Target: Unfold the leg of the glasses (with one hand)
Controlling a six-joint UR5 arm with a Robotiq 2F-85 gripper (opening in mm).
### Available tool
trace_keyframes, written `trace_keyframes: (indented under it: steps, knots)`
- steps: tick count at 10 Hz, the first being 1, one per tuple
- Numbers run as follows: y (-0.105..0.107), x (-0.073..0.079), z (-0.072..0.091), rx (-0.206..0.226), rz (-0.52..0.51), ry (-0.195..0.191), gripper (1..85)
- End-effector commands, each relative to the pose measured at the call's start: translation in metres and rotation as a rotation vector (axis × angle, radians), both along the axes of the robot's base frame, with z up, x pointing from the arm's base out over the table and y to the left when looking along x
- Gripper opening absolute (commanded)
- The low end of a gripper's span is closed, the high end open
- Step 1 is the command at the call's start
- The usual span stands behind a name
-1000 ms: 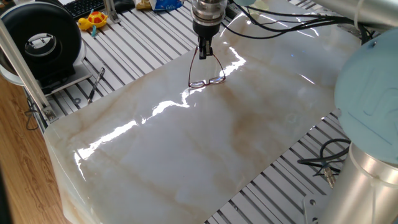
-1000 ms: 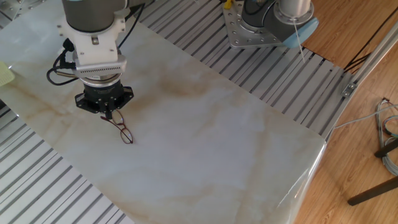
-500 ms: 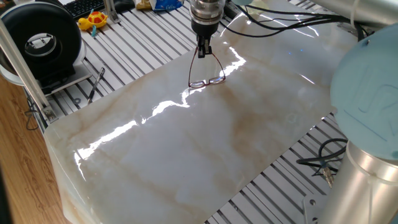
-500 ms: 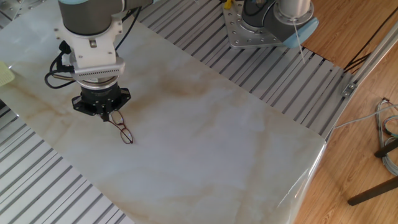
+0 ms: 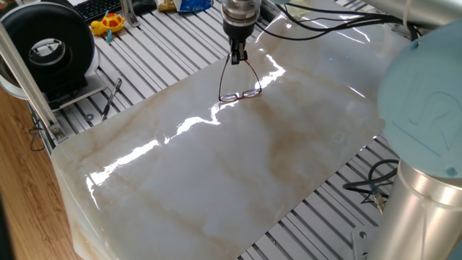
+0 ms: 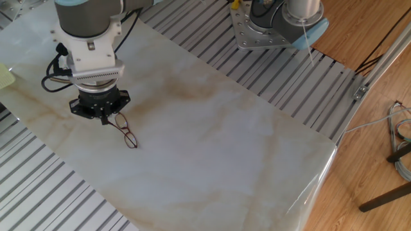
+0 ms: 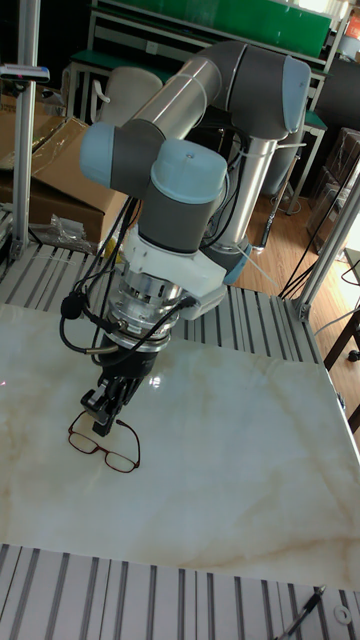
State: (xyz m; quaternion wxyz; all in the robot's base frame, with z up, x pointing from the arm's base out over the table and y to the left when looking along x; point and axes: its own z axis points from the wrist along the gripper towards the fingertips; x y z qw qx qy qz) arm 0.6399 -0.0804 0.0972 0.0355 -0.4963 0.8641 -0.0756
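Where the marbled desk (image 5: 216, 180) lies nearest the one fixed view, its glossy sheet is bare and streaked with glare. Farther in, toward the far edge, the glasses (image 5: 240, 92) rest on the sheet with their reddish-purple rims facing near and two thin dark legs running back and up. Above them hangs the tool (image 5: 235, 56), pointing straight down, its narrow dark fingers drawn close together at the far ends of the legs; whether they actually pinch a leg cannot be told. From the tall fixed view the glasses (image 7: 104, 447) sit just below the tool (image 7: 104, 419), lenses near, frame flat on the desk (image 7: 220, 500). To the left, off the sheet, a dark pen-like tool (image 5: 110, 98) lies on the slatted surface, and beyond it a yellow toy (image 5: 108, 23) sits near a keyboard (image 5: 101, 8).
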Motion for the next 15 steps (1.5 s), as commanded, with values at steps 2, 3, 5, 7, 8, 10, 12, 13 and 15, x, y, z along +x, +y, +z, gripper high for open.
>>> trace_keyframes:
  steps: [2, 3, 5, 7, 8, 10, 12, 13, 15]
  knots:
    - [-0.006, -0.011, -0.002, 0.029, -0.03, 0.022, 1.3]
    - [-0.008, -0.013, -0.002, 0.032, -0.032, 0.025, 1.3]
    - [-0.008, -0.015, -0.003, 0.034, -0.037, 0.029, 1.3]
    - [-0.005, -0.015, -0.003, 0.042, -0.039, 0.031, 1.3]
    - [-0.004, -0.016, -0.002, 0.044, -0.042, 0.032, 1.3]
    - [-0.003, -0.019, 0.002, 0.042, -0.051, 0.033, 1.3]
    - [-0.001, -0.024, 0.007, 0.047, -0.068, 0.032, 1.3]
    - [0.001, -0.027, 0.013, 0.053, -0.087, 0.027, 1.3]
    - [-0.008, -0.025, 0.024, 0.021, -0.112, 0.0, 1.3]
